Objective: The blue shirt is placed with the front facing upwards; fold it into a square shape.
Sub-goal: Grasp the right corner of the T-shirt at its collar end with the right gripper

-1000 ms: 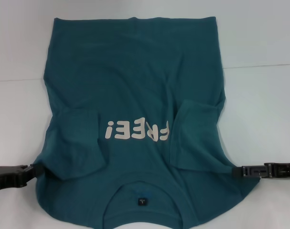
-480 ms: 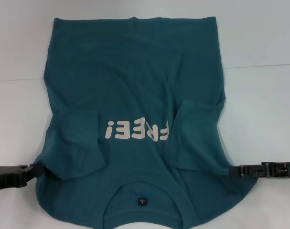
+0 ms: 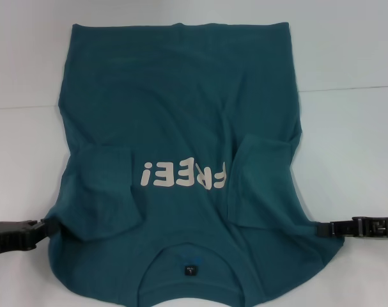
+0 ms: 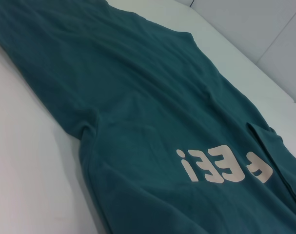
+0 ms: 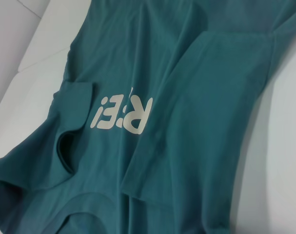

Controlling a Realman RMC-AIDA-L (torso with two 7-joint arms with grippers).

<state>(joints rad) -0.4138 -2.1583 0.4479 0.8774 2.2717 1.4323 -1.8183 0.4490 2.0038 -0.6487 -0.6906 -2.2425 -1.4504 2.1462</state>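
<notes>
We see the blue shirt (image 3: 181, 121) lying front up on the white tabletop (image 3: 347, 57), filling most of the middle of it. Its long axis runs from the near edge of the tabletop to the far edge: the collar (image 3: 190, 252) lies at the near edge, toward the robot, and the straight hem (image 3: 181, 25) lies toward the far edge. Both short sleeves are folded inward onto the chest, the left sleeve (image 3: 104, 192) and the right sleeve (image 3: 261, 179) flanking the print.

The white chest lettering (image 3: 183, 174) reads "FREE!", seen upside down from the head view because the collar faces the robot; the same word shows in the left wrist view (image 4: 223, 165) and, partly creased, in the right wrist view (image 5: 123, 112). A small dark tag (image 3: 190, 270) sits inside the collar; its writing is too small to read.

The left gripper (image 3: 41, 227) is low at the tabletop's left side, its tip touching the shirt's shoulder edge near the collar end. The right gripper (image 3: 320, 228) is at the tabletop's right side, its tip at the opposite shoulder edge. The left one is shut, pinching the cloth; we cannot tell for the right one how far it is open or whether it has hold of the cloth, and the wrist views show only fabric and tabletop.
</notes>
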